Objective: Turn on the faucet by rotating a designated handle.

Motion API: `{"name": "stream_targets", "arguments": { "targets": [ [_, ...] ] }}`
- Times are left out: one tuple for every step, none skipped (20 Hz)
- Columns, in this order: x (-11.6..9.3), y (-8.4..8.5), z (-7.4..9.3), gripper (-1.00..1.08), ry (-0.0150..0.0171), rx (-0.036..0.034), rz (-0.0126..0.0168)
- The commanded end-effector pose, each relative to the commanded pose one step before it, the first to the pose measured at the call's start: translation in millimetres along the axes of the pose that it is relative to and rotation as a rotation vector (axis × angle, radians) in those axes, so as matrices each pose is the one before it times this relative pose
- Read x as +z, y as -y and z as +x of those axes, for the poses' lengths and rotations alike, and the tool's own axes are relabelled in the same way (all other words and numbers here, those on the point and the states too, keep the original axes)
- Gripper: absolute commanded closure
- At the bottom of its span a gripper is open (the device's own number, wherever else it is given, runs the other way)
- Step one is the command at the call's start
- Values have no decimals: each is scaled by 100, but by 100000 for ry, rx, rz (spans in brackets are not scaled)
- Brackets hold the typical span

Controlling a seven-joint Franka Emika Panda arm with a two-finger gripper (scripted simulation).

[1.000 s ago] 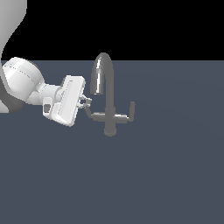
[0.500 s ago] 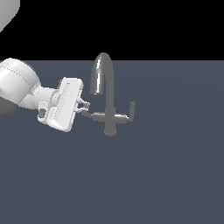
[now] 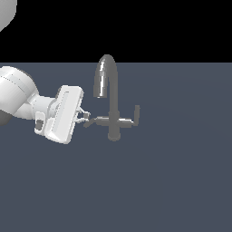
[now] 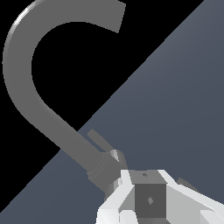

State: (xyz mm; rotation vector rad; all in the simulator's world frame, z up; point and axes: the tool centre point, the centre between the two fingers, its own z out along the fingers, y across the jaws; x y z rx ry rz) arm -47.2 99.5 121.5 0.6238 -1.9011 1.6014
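While the grey faucet (image 3: 111,102) stands up on the flat grey floor (image 3: 172,181), its dull handle (image 3: 96,121) sticks out toward the exterior view's left. The white gripper (image 3: 86,118) meets the handle's tip; I cannot tell whether its fingers pinch it.

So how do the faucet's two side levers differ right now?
The lever on the exterior view's left has the pincer at its tip, while the lever on the exterior view's right stands free. The right lever's bent tip plainly points upward; the left lever's tip shows below the pincer fingers, pointing down and to the left. Both are grey and branch from the faucet stem at the same height.
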Motion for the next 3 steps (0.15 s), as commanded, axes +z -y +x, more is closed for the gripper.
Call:
{"name": "stream_targets", "arguments": {
  "targets": [
    [552, -3618, -1647, 108, 570, -3604, 274],
    [60, -652, -204, 108, -102, -288, 43],
    [0, 0, 0, 108, 0, 0, 0]
  ]
}}
